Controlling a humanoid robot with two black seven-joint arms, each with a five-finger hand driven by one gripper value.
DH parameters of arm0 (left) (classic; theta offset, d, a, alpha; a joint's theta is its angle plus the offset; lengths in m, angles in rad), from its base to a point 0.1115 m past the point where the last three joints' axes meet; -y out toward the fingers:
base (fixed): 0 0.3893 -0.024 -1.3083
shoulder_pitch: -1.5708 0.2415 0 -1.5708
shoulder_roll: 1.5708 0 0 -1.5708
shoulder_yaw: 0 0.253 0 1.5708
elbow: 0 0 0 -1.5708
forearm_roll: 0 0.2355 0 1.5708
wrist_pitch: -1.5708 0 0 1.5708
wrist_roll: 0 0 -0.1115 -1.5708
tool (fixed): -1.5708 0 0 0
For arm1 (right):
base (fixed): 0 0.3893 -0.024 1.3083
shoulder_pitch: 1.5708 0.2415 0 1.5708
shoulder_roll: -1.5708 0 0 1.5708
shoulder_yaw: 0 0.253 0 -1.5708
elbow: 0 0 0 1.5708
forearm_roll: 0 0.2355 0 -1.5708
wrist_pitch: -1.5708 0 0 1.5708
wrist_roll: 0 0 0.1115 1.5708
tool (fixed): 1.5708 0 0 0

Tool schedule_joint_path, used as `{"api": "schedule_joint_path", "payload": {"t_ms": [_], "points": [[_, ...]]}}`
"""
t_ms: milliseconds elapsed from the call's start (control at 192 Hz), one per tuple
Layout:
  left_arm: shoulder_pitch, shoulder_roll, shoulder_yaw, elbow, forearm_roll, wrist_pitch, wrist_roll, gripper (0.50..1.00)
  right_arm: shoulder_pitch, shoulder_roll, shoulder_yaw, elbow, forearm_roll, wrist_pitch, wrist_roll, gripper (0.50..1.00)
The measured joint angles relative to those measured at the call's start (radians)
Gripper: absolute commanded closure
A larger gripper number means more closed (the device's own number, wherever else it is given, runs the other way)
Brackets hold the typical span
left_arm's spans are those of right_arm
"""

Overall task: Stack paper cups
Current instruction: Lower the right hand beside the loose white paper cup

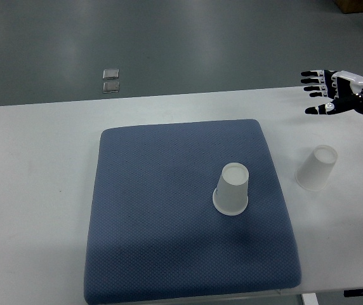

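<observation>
A white paper cup (232, 189) stands upside down on the blue mat (169, 216), right of the mat's middle. A second white paper cup (316, 168) stands upside down on the white table, just right of the mat. My right hand (321, 94) comes in from the right edge and hovers above the table's far right part, well behind the second cup. Its fingers are spread and it holds nothing. My left hand is out of view.
The white table (35, 190) carries the mat. Its far edge runs across the upper part of the view, with grey floor beyond. Two small square plates (111, 81) lie on the floor.
</observation>
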Motion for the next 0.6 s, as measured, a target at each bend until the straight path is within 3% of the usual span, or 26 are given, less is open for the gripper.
{"api": "schedule_joint_path", "payload": {"t_ms": [151,328,469,599], "points": [[0.000,0.000,0.000,0.000,0.000,0.000,0.000,0.500,0.002,-0.047,-0.056,0.048,-0.217,-0.039,0.100,0.576],[0.000,0.000,0.000,0.000,0.000,0.000,0.000,0.500,0.005,-0.103,-0.158,0.130,-0.393,-0.174,0.182,0.579],[0.000,0.000,0.000,0.000,0.000,0.000,0.000,0.500,0.024,-0.139,-0.252,0.151,-0.479,-0.262,0.194,0.579],[0.000,0.000,0.000,0.000,0.000,0.000,0.000,0.500,0.029,-0.157,-0.282,0.153,-0.519,-0.290,0.195,0.579]]}}
